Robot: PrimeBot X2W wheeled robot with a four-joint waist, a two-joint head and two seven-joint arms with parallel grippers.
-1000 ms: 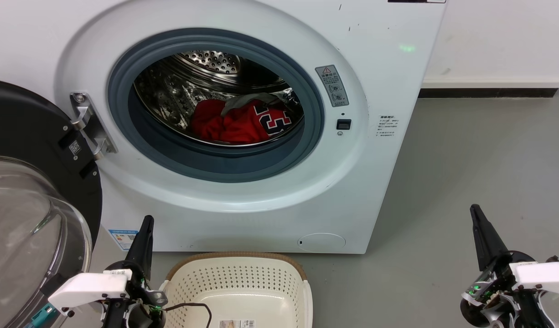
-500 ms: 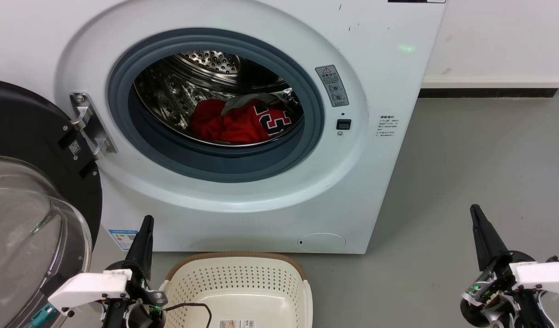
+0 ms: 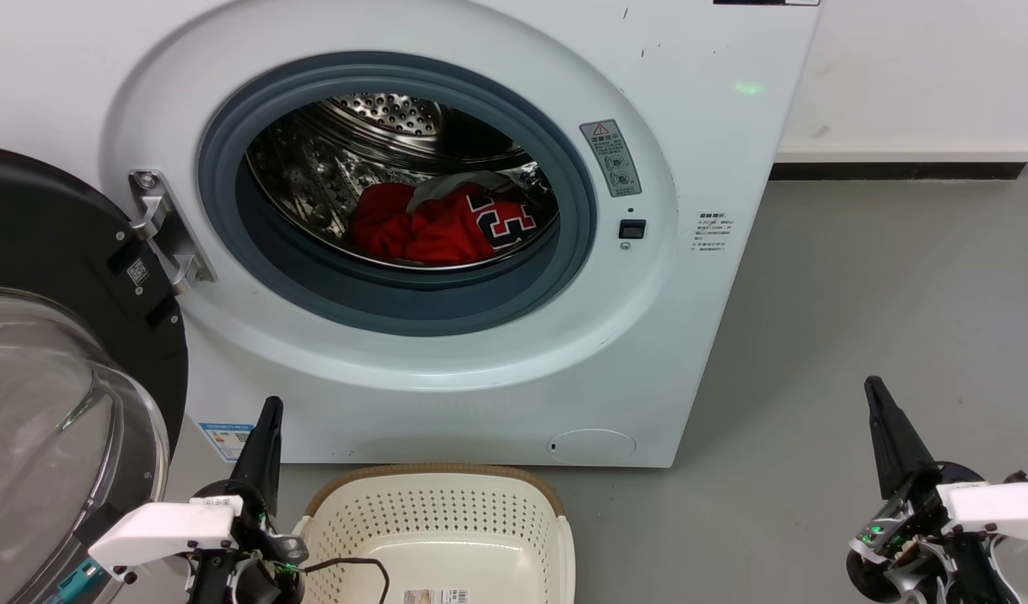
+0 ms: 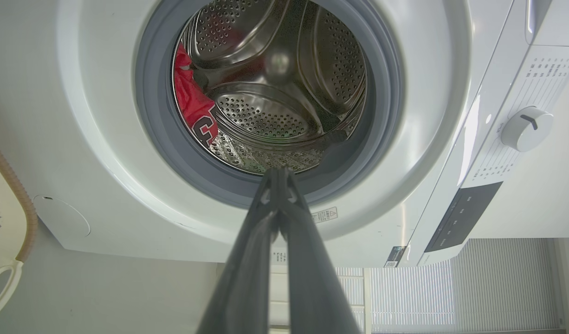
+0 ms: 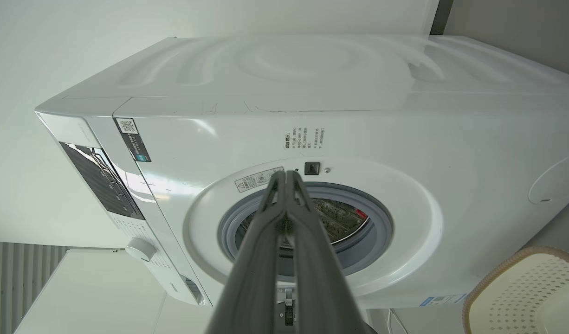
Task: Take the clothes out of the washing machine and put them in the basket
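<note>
Your left gripper (image 3: 271, 408) sits low at the lower left beside the basket (image 3: 434, 513), long dark fingers pressed together to a point and aimed up at the washing machine (image 3: 698, 134). Your right gripper (image 3: 873, 387) mirrors it at the lower right over the grey floor (image 3: 858, 277), fingers likewise closed on nothing. The clothes (image 3: 430, 226) are a soft, crumpled red heap with black white-edged numerals, low in the perforated steel drum (image 3: 388, 113); the basket is cream plastic with perforated walls and a brown rim, just before the machine.
</note>
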